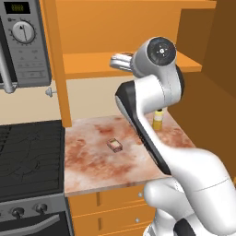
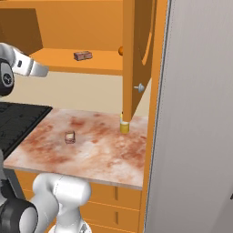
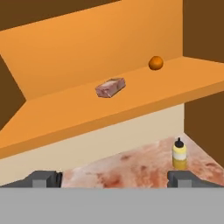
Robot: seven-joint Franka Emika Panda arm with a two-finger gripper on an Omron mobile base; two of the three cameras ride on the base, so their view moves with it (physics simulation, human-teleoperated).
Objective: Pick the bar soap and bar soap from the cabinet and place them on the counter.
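On shelf, 1 bar soap beside orange ball, gripper spread wide, empty

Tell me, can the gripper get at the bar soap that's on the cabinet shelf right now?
Probably yes. The gripper is open and faces the bar soap, which lies on the cabinet shelf with the door swung aside. The orange ball sits well off to one side.

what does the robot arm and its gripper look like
The arm is glossy white with rounded, chunky links and dark grey to black bands at the joints. One joint ends in a round dark cap with a small pale ring of marks. No cables show. The gripper has two small dark grey blocky fingertips.
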